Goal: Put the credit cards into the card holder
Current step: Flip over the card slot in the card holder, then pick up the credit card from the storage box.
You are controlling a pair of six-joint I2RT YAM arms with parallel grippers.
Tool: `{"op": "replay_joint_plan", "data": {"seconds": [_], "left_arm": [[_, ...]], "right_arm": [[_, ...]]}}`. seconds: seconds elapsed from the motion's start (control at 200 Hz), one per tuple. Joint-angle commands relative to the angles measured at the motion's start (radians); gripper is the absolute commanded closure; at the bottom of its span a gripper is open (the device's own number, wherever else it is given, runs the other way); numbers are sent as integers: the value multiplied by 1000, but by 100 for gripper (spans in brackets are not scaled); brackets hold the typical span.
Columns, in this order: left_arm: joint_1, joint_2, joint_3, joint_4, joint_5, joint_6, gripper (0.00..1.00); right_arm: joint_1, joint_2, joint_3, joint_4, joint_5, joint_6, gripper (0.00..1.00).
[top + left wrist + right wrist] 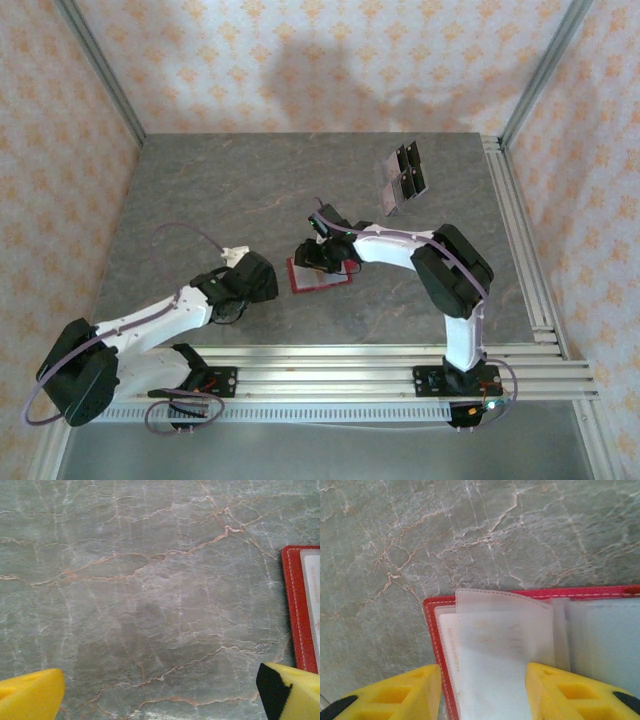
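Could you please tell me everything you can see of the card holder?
The card holder is a small red wallet with pale stitching, lying open and flat on the marble-look table. Inside are frosted clear plastic sleeves, one page lifted slightly. The right gripper hovers over it, jaws apart above that page; contact is unclear.

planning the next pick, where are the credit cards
Top view: the credit cards lie clustered on the far right of the table, beyond the right arm, apart from the red card holder near the middle.
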Motion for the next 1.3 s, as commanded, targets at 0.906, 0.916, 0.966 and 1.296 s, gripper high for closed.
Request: {"op": "replay_joint_plan", "data": {"seconds": [0.906, 0.916, 0.966, 1.296], "left_arm": [[53, 388, 365, 59, 99, 154, 0], [53, 388, 365, 59, 100, 154, 0], [54, 388, 362, 58, 100, 153, 0], [60, 393, 362, 59, 108, 155, 0]], "right_arm": [[-367, 215, 731, -728, 760, -604, 71], [-367, 221, 737, -730, 766, -606, 72], [-371, 248, 763, -736, 788, -616, 73], [-388, 365, 870, -758, 799, -634, 78]]}}
